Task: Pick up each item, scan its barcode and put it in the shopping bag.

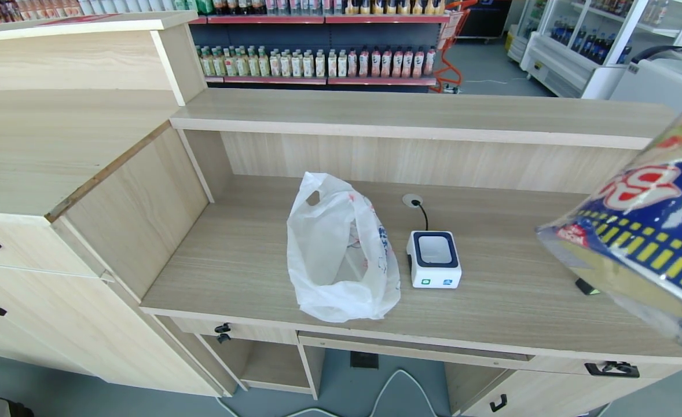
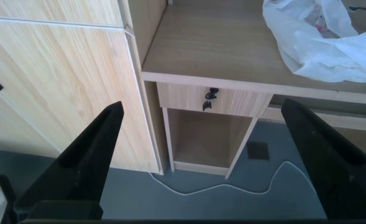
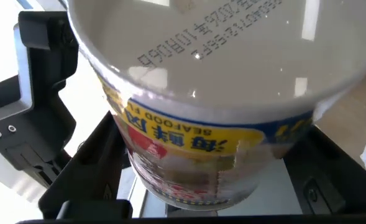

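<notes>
Right gripper (image 3: pixel 201 168) clamps a noodle cup (image 1: pixel 648 231), blue-and-yellow label showing, well right of the scanner (image 1: pixel 433 259); shopping bag (image 1: pixel 341 255) sits just left of it.

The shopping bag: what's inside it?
Through the open mouth of the shopping bag I see only thin plastic with the counter showing through, no item. Crumpled folds hide its bottom and far side.

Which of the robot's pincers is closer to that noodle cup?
Right. The right pincer is clamped around the noodle cup, a finger on either side. The left pincer hangs open low in front of the counter, facing the drawer, apart from the cup.
</notes>
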### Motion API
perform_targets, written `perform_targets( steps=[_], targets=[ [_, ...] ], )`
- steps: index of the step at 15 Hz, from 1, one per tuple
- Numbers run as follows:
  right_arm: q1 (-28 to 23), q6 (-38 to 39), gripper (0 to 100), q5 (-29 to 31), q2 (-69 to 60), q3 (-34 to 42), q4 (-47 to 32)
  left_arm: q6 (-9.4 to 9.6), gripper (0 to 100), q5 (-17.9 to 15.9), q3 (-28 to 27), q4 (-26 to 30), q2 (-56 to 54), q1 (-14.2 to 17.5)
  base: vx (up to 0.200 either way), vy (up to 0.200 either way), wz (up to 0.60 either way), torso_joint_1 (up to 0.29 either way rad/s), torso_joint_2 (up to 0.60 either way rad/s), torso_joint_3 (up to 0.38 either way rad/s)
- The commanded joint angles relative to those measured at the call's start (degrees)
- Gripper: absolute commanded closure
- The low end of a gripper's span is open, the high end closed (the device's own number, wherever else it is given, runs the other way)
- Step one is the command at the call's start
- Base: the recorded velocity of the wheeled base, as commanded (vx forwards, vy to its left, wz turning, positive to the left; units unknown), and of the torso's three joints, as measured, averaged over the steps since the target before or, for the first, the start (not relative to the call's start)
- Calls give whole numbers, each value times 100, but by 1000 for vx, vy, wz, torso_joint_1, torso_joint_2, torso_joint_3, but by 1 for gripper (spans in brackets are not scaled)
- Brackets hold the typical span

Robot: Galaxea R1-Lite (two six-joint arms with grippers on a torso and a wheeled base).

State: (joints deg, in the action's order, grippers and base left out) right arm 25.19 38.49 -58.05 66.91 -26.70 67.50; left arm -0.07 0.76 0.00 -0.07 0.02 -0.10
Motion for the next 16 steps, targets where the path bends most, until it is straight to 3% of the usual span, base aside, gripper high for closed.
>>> perform_targets(
  steps=[1,4,9,13,16],
  targets=[
    [-251,-210,100,-435,366,253,378,-1,0,4,0,-1,6,1,0,0,0,0,0,0],
    [-356,-307,100,-866,806,429,1222,-1,0,4,0,-1,-2,1,0,0,0,0,0,0],
    [-313,-166,100,-1138,920,191,1371,-1,0,4,0,-1,-2,1,0,0,0,0,0,0],
    [-31,-166,100,-2114,937,-64,1547,-1,0,4,0,-1,-2,1,0,0,0,0,0,0],
    [-31,-166,100,-2237,1166,-134,1740,-1,0,4,0,-1,-2,1,0,0,0,0,0,0]
  ],
)
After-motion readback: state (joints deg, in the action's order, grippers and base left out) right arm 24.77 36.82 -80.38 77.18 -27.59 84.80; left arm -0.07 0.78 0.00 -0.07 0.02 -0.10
